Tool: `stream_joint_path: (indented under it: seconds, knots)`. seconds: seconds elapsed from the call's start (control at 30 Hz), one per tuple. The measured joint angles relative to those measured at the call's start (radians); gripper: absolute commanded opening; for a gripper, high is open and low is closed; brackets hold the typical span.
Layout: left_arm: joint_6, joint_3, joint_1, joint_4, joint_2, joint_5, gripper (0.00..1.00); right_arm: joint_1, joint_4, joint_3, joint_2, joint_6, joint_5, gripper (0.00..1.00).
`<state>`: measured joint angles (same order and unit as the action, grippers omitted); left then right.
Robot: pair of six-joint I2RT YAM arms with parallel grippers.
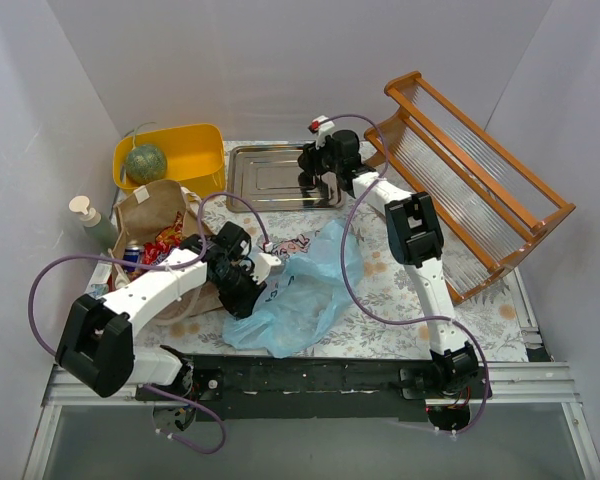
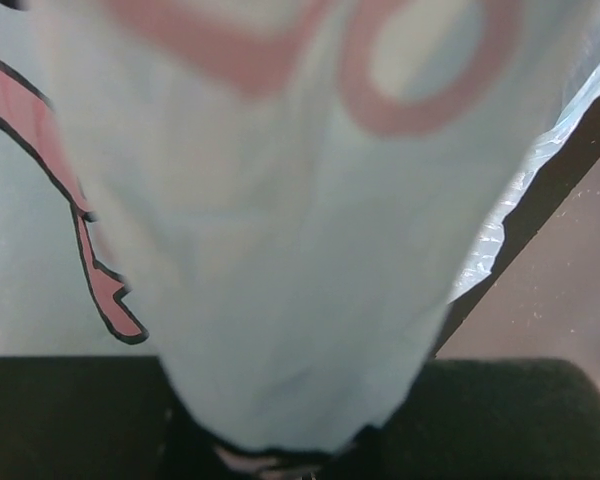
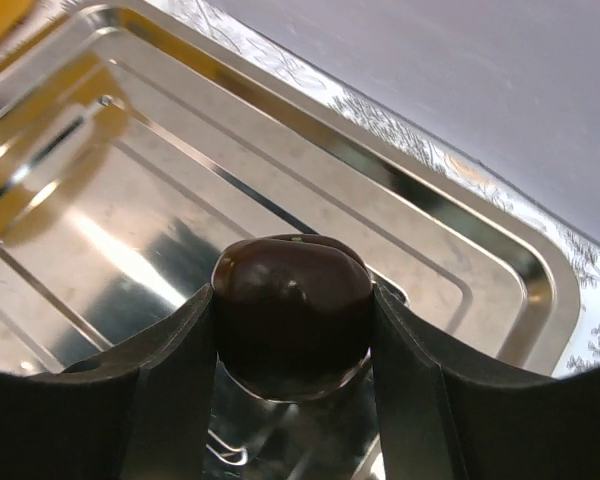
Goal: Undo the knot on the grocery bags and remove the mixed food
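Blue bag [image 2: 280,250] film blankets my left tool [image 1: 242,284]; I cannot tell its grip. It sprawls on the counter [image 1: 405,292], long axis near-left to far-right. My right tool [image 3: 293,322] clamps a dark fruit [image 3: 292,300] over the tray [image 3: 460,235].

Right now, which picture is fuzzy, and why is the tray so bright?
Left wrist view: the blue bag sits so close that its print is blurred. Right wrist view: the tray mirrors the light in bright streaks, while the dark ball looks sharp.
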<state>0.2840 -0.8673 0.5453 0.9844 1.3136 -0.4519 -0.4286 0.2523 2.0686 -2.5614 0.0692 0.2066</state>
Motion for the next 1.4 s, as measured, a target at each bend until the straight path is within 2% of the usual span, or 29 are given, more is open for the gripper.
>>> stream_joint_path:
  seconds: [0.1, 0.23, 0.37, 0.47, 0.53, 0.6, 0.73, 1.03, 1.07, 1.13, 1.17, 1.27, 1.3, 1.37, 1.4]
  knots:
    - [0.003, -0.013, 0.000, 0.003, 0.018, 0.001, 0.10, 0.014, -0.002, 0.000, -0.021, -0.022, 0.002, 0.09]
    - [0.008, -0.029, 0.000, -0.002, 0.034, 0.001, 0.10, 0.027, 0.015, -0.008, -0.026, -0.051, 0.017, 0.39]
    - [0.008, -0.030, 0.000, -0.014, 0.036, 0.001, 0.10, 0.027, 0.046, -0.050, -0.011, -0.076, 0.019, 0.51]
    - [0.007, -0.030, 0.000, -0.027, 0.038, 0.001, 0.10, 0.027, 0.060, -0.124, 0.035, -0.089, 0.024, 0.65]
    - [0.007, -0.029, 0.000, -0.039, 0.040, 0.001, 0.10, 0.026, 0.062, -0.188, 0.074, -0.098, 0.025, 0.89]
    - [0.008, -0.029, 0.000, -0.052, 0.040, 0.000, 0.10, 0.025, 0.056, -0.242, 0.112, -0.108, 0.025, 0.98]
    - [0.008, -0.023, 0.000, -0.082, 0.040, -0.003, 0.10, 0.024, 0.033, -0.330, 0.159, -0.111, 0.049, 0.98]
    - [0.006, -0.008, 0.000, -0.104, 0.032, -0.006, 0.11, 0.023, -0.029, -0.343, 0.242, -0.117, 0.089, 0.98]
    - [0.004, -0.008, 0.000, -0.105, 0.030, -0.006, 0.09, 0.023, -0.044, -0.347, 0.270, -0.116, 0.082, 0.98]
    - [0.002, -0.011, 0.000, -0.105, 0.027, -0.011, 0.00, 0.023, -0.080, -0.364, 0.344, -0.115, 0.060, 0.98]
    - [0.003, -0.014, 0.000, -0.105, 0.027, -0.013, 0.00, 0.023, -0.092, -0.375, 0.381, -0.114, 0.051, 0.98]
    - [0.003, -0.068, 0.000, -0.087, 0.050, -0.025, 0.00, 0.023, -0.121, -0.455, 0.560, -0.104, 0.048, 0.83]
    - [0.006, -0.101, 0.000, -0.082, 0.068, -0.032, 0.00, 0.022, -0.125, -0.491, 0.634, -0.099, 0.060, 0.74]
    - [0.018, -0.173, 0.000, -0.080, 0.109, -0.046, 0.00, 0.019, -0.124, -0.565, 0.791, -0.091, 0.088, 0.63]
    - [0.031, -0.211, 0.000, -0.083, 0.134, -0.053, 0.00, 0.013, -0.119, -0.600, 0.870, -0.088, 0.101, 0.52]
